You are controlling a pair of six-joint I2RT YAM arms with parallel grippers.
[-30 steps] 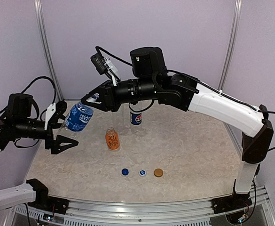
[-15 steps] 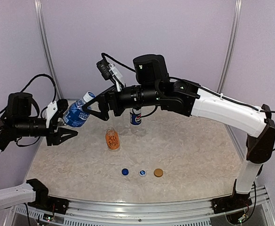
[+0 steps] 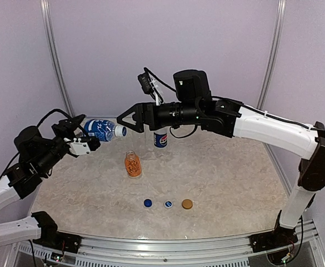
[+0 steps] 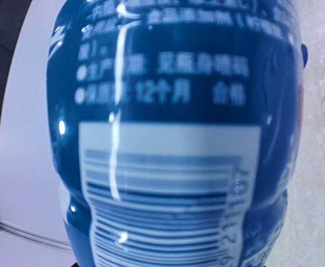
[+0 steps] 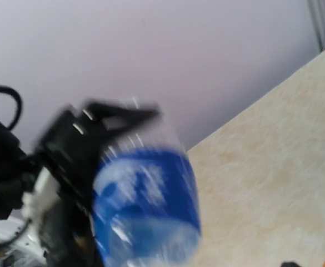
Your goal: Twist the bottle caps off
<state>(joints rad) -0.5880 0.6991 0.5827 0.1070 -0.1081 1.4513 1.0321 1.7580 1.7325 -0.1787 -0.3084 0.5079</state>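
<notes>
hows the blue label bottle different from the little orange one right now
The blue-label bottle is held sideways in the air by the left gripper; the orange bottle stands upright on the table. The blue-label bottle has its white cap on; the orange bottle looks uncapped. Both are plastic bottles.

The top external camera sits high behind the arm bases (image 3: 273, 239) and faces forward and down. It is far enough back to take in the whole bench (image 3: 223, 178) and the rear wall (image 3: 168, 44).

The left wrist camera looks out past the left claw (image 3: 84, 133). It is so close to the blue-labelled bottle (image 4: 173, 139) just ahead of that claw that the label nearly fills the frame, leaving a strip of bench at the right edge.

The right wrist camera faces out ahead of the right claw (image 3: 124, 122), toward the left claw, from a little farther off, and its picture is blurred.

All three views share that bottle, and each shows some bench surface.
</notes>
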